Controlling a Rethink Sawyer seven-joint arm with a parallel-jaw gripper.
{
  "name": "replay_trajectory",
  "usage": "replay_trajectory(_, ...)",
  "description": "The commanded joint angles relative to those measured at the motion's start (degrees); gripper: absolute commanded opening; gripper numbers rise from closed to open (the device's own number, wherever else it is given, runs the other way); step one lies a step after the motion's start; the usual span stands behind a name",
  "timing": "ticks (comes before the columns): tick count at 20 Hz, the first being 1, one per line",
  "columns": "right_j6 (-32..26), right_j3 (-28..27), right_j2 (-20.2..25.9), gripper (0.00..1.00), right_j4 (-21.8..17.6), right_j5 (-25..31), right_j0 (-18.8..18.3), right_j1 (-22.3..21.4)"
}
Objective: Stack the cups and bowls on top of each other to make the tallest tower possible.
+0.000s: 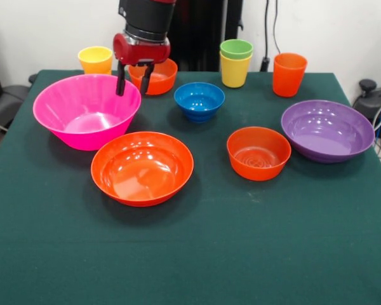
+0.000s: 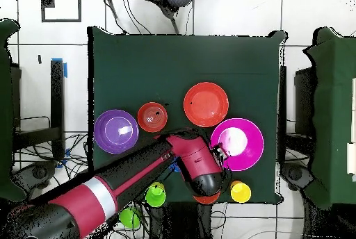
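Barely begun: only one nesting visible, a light green cup [image 1: 236,49] seated in a yellow cup [image 1: 234,71], well off to one side of the gripper [image 1: 131,79]. Fingers parted and empty, hanging at the rim of the big pink bowl [image 1: 82,117], just in front of a small orange bowl [image 1: 157,77]. Beside that, a second yellow cup [image 1: 96,60]. Farther out, all apart on the table [image 1: 190,254]: blue bowl [image 1: 199,101], wide orange bowl [image 1: 142,168], another small orange bowl [image 1: 258,152], purple bowl [image 1: 327,130], tall orange cup [image 1: 288,74]. No tower yet; nearly every piece left to stack.
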Motion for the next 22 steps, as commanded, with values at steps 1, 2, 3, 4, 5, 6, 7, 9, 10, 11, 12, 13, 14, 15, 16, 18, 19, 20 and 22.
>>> replay_trajectory(1, 4.19, -2.24, 8.14, 1.00, -6.25, -0.97, 5.79, 7.71)
replay_trajectory(2, 4.99, -2.71, 7.83, 1.00, -7.14, -1.06, 6.30, 8.69)
replay_trajectory(3, 6.07, -3.10, 7.20, 1.00, -8.33, -1.12, 7.36, 10.04)
replay_trajectory(4, 6.57, -3.39, 7.08, 1.00, -8.85, -1.22, 7.60, 10.51)
replay_trajectory(5, 7.39, -3.52, 6.97, 1.00, -9.46, -1.55, 8.07, 11.00)
replay_trajectory(6, 7.64, -3.68, 6.93, 1.00, -9.61, -1.43, 8.23, 11.22)
replay_trajectory(7, 7.89, -3.84, 6.89, 1.00, -9.75, -1.32, 8.40, 11.43)
replay_trajectory(9, 8.69, -3.92, 7.11, 1.00, -9.56, -1.68, 8.49, 11.20)
replay_trajectory(10, 8.63, -3.71, 7.41, 1.00, -9.05, -1.66, 8.14, 10.76)
replay_trajectory(11, 8.37, -3.40, 8.03, 1.00, -8.02, -1.67, 7.63, 9.81)
replay_trajectory(12, 7.67, -3.00, 8.46, 1.00, -7.22, -1.71, 6.91, 9.01)
replay_trajectory(13, 7.44, -2.45, 9.21, 1.00, -5.94, -2.02, 6.19, 7.70)
replay_trajectory(14, 6.69, -1.98, 9.56, 1.00, -5.27, -2.07, 5.62, 7.05)
replay_trajectory(15, 6.30, -1.64, 9.96, 1.00, -4.35, -1.53, 5.39, 6.66)
replay_trajectory(16, 5.79, -1.45, 10.14, 1.00, -4.07, -1.35, 5.19, 6.45)
replay_trajectory(18, 4.12, -0.87, 10.64, 1.00, -3.09, -0.80, 4.55, 5.73)
replay_trajectory(19, 3.63, -0.68, 10.73, 1.00, -2.74, -0.44, 4.60, 5.57)
replay_trajectory(20, 2.90, -0.48, 10.67, 1.00, -2.67, -0.36, 4.18, 5.41)
replay_trajectory(22, 2.29, -0.33, 10.59, 1.00, -2.55, -0.19, 3.85, 5.04)
